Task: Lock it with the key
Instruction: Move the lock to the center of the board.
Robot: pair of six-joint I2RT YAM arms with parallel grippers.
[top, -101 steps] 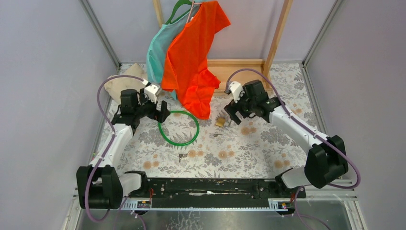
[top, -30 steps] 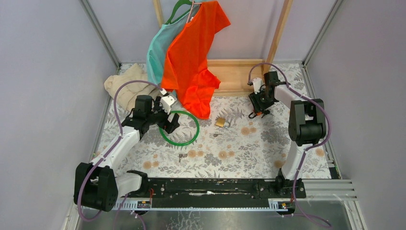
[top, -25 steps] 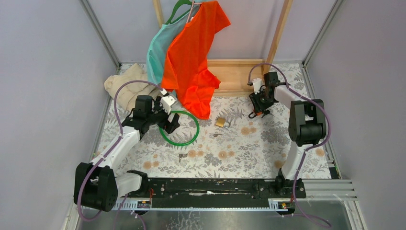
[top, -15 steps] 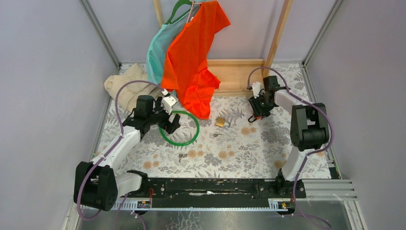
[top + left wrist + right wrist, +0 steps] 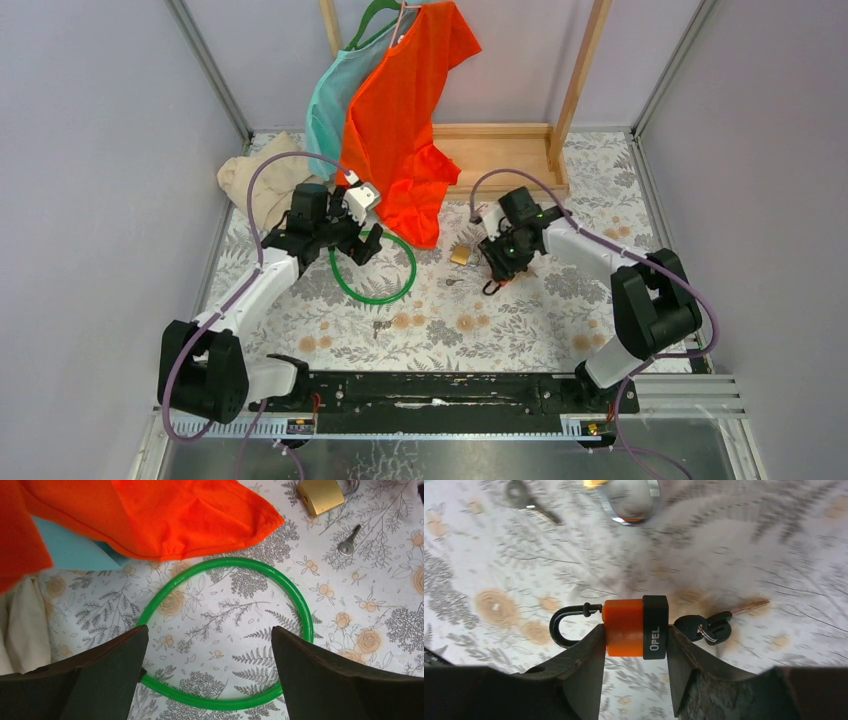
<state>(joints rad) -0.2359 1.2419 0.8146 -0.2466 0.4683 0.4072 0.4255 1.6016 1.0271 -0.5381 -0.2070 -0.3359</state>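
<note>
right claw (image 5: 634,631) clamped on orange padlock, just right of brass padlock (image 5: 460,255). left claw (image 5: 207,642) wide open over green hoop (image 5: 235,561).

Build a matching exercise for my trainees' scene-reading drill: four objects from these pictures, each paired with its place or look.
Things:
1. orange padlock
2. brass padlock
3. green ring
4. bare metal key

Descriptions:
A. silver, lying loose beside the padlock
B. flat below the open left gripper
C. clamped in the right gripper
D. gold-coloured body, silver shackle

Pairs: 1-C, 2-D, 3-B, 4-A
</note>
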